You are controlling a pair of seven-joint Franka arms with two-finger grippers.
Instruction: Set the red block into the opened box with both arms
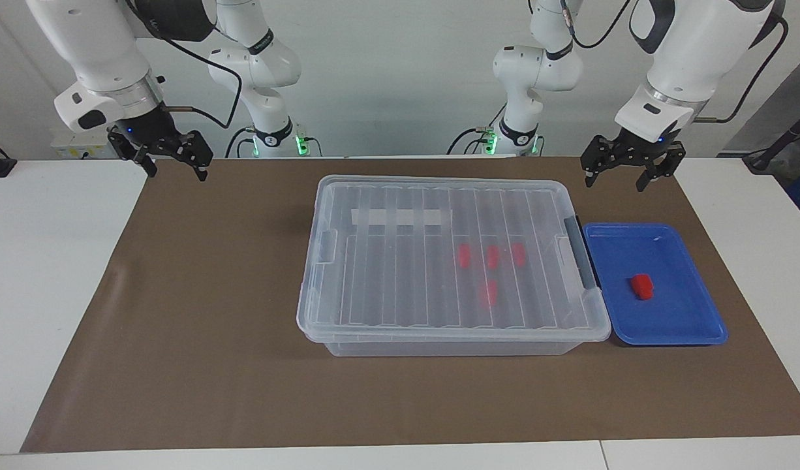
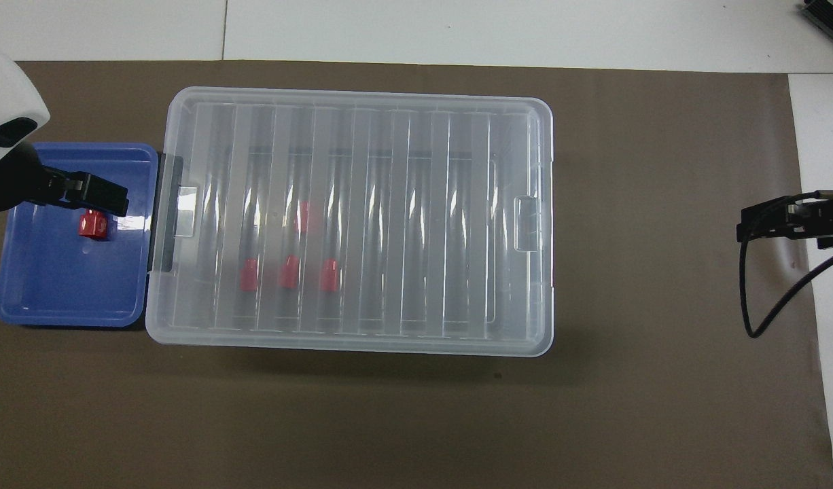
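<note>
No writing reads on the lidded box (image 1: 449,261); left gripper (image 1: 633,177) and right gripper (image 1: 171,163) fingers wide.

We count five red blocks: one red block (image 1: 642,286) lying in the blue tray (image 1: 693,326), and four red blocks (image 1: 491,256) inside the box (image 1: 348,326). We count one box, carrying one ribbed lid (image 1: 400,274), one white tape strip (image 1: 400,217) and one dark grey handle (image 1: 581,251). We count one tray, one brown mat (image 1: 178,365), two arms and two claws: left claw (image 1: 623,177) and right claw (image 1: 177,171).
</note>
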